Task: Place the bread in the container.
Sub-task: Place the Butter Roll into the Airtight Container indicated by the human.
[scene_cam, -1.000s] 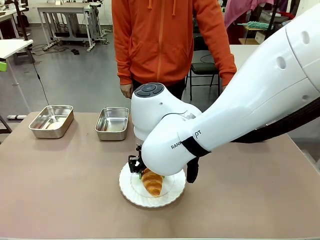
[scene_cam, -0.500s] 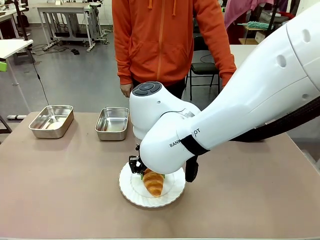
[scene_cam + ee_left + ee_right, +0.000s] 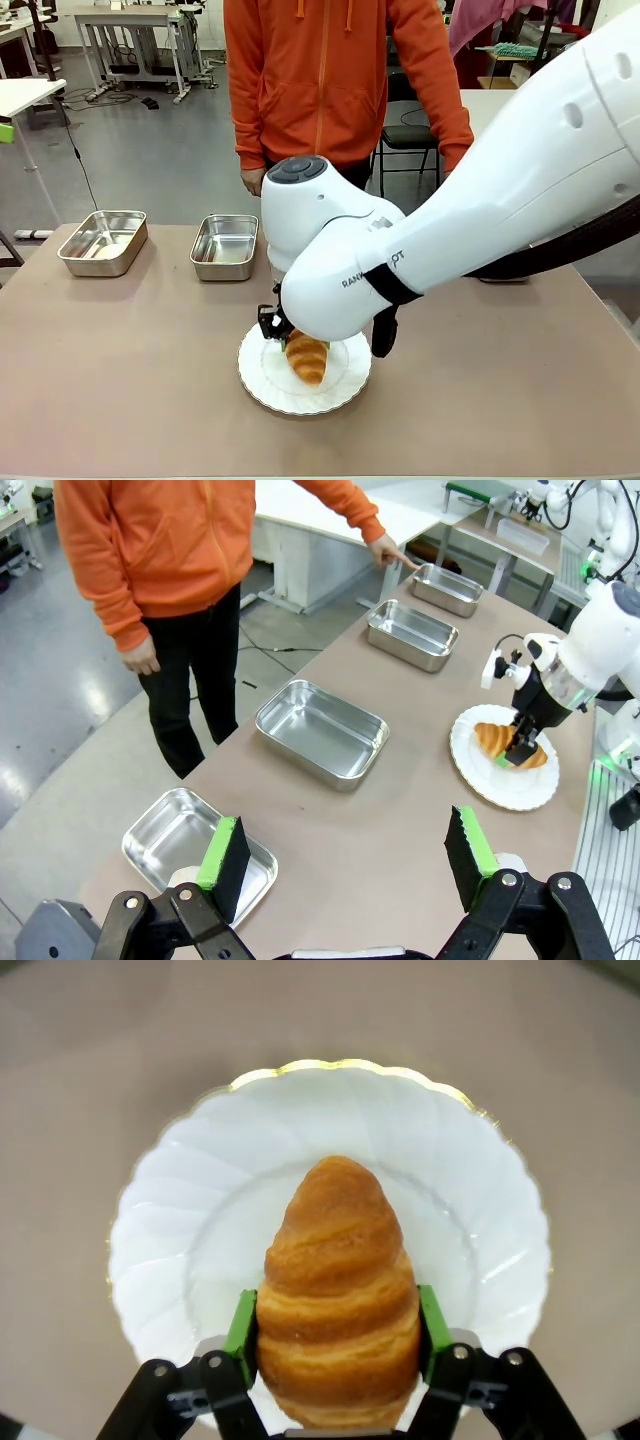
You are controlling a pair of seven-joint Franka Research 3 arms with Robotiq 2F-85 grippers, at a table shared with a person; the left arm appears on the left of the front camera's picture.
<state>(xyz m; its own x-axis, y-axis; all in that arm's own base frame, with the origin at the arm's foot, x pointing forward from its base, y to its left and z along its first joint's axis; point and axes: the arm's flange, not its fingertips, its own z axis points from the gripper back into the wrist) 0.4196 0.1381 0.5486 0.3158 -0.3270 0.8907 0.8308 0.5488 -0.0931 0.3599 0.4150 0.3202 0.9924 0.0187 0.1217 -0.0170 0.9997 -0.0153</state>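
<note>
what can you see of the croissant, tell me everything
The croissant is golden-brown and spindle-shaped, with a ridged, flaky-looking crust and darker bands. It sits over the white scalloped plate, one tapered end pointing away from the right gripper, whose green pads press its wider part from both sides. Whether it has left the plate cannot be told.

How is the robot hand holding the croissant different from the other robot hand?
The right hand is shut on the croissant above the white plate; the left hand is open and holds nothing. The right hand hangs low over the plate; the left hand hovers high over the table. Both have green pads.
</note>
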